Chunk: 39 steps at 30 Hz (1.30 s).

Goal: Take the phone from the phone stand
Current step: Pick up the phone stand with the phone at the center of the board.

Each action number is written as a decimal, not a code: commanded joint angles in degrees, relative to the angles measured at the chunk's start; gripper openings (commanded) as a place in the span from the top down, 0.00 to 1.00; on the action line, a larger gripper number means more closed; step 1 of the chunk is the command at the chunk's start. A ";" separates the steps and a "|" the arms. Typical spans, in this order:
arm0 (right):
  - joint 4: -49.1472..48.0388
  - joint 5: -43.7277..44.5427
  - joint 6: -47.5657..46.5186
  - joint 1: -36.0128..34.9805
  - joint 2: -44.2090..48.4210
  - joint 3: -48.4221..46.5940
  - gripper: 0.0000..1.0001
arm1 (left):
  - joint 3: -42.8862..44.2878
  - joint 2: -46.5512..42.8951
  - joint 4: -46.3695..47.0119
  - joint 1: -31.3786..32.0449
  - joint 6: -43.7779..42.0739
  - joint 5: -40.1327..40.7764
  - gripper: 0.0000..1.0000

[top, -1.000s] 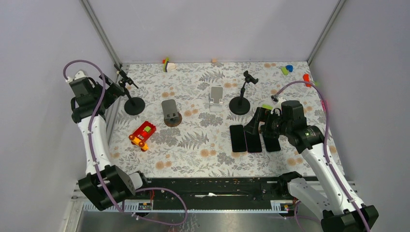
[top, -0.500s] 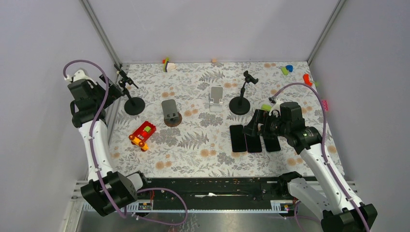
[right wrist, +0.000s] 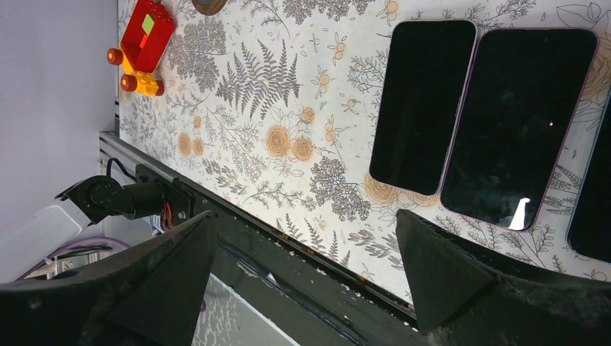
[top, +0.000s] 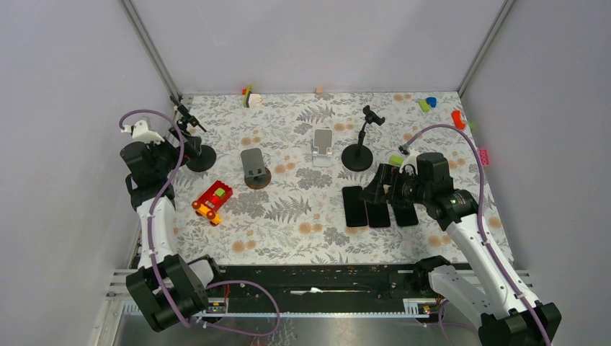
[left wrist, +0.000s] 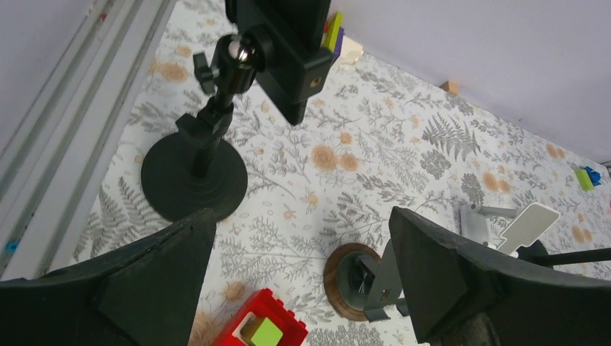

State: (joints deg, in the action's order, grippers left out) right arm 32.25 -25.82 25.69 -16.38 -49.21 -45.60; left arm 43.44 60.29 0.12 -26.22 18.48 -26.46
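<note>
My left claw (left wrist: 299,238) is spread wide with nothing between its fingers. It hangs near the left edge of the bench (top: 302,231), pointing at the black clamp stand (left wrist: 193,176), whose round base sits on the flowered cover and whose ball joint carries a dark clamp head tilted above it. Just past that claw, toward the middle of the bench, stands the grey stand (top: 253,166) on its round wooden base, and farther right the white stand (top: 323,146) and a second black stand (top: 358,153) with a thin upright arm. My right claw (right wrist: 302,216) is also fully apart and grips nothing. It hovers well above the right half of the bench. Below it three dark phones lie flat, face up and side by side, long edges nearly touching: the left phone (right wrist: 423,104), the middle phone (right wrist: 519,122) and the right phone (top: 405,210), which the wrist view cuts off at its edge. All three rest on the bench just in front of the second black stand, apart from it. A red toy car (top: 212,201) sits between the two arms, near the grey stand.
</note>
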 commanded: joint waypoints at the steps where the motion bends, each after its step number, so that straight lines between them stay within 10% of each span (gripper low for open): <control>1: -0.01 -0.25 -1.32 0.08 0.69 -1.26 0.00 | 0.14 -0.39 10.95 -0.24 -0.21 -2.90 0.01; 39: 2.05 0.33 -2.47 0.05 -2.07 -3.24 0.01 | -1.78 16.43 34.88 -8.12 -22.19 -20.58 0.02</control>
State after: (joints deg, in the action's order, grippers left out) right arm 34.02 -25.06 24.64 -16.38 -50.81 -45.93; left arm 42.52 74.35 23.68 -33.34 -3.66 -41.69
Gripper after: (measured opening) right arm 0.994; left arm 0.984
